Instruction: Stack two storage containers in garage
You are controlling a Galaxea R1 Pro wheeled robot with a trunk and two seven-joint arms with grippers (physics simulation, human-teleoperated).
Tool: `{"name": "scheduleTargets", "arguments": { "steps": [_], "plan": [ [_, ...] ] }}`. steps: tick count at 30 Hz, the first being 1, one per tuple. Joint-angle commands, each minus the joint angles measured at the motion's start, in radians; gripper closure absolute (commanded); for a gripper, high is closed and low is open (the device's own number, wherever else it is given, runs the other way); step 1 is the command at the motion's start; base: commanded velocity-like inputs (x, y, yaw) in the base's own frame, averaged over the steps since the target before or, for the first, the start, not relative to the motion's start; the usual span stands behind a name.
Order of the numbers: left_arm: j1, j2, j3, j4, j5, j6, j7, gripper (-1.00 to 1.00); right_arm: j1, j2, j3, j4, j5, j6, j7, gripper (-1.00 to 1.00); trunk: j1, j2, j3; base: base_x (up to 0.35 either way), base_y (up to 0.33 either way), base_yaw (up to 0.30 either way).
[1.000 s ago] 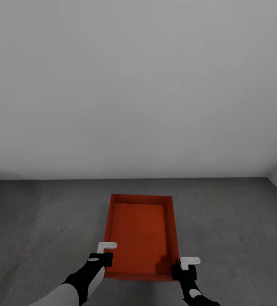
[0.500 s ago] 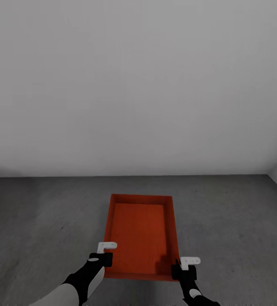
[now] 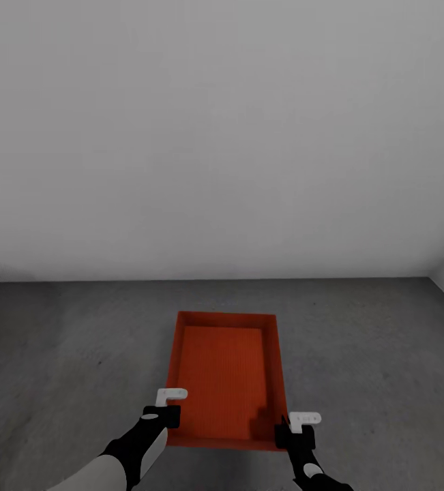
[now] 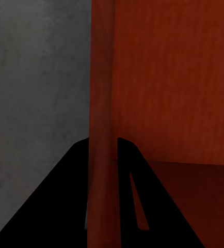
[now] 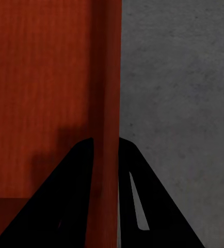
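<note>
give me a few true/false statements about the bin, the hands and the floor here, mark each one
1. The bin is empty. True.
2. The left hand grips the bin's wall, one finger on each side. True.
3. The right hand hangs free of the bin. False: its fingers straddle the bin's other side wall.
4. The floor is light wood planks. False: it is rough dark grey concrete.
5. A second bin is stacked inside this one. False: just one bin is in sight.

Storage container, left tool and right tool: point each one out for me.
storage container (image 3: 225, 382), head view, ribbed inside bottom.
left tool (image 4: 102, 206), left wrist view, midway between fingertips astride the wall.
right tool (image 5: 106, 206), right wrist view, midway between fingertips astride the wall.
</note>
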Motion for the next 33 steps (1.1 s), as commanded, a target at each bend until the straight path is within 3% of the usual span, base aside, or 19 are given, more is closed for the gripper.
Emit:
{"name": "scheduleTargets", "arguments": {
  "steps": [1, 29, 33],
  "plan": [
    [0.000, 0.000, -0.003, 0.002, 0.017, 0.006, 0.011, 1.00, -0.001, 0.000, 0.009, -0.020, -0.004, -0.029, 0.003, 1.00, 0.000, -0.001, -0.001, 0.000, 0.000, 0.000],
    [0.000, 0.000, -0.003, 0.001, 0.017, 0.006, 0.011, 1.00, -0.001, 0.001, 0.009, -0.021, -0.004, -0.029, 0.003, 1.00, 0.000, -0.001, -0.001, 0.000, 0.000, 0.000],
    [0.000, 0.000, -0.003, 0.000, 0.017, 0.006, 0.011, 1.00, -0.001, 0.001, 0.009, -0.021, -0.004, -0.029, 0.003, 1.00, 0.015, -0.029, -0.014, 0.000, 0.000, 0.000]
  ]
}}
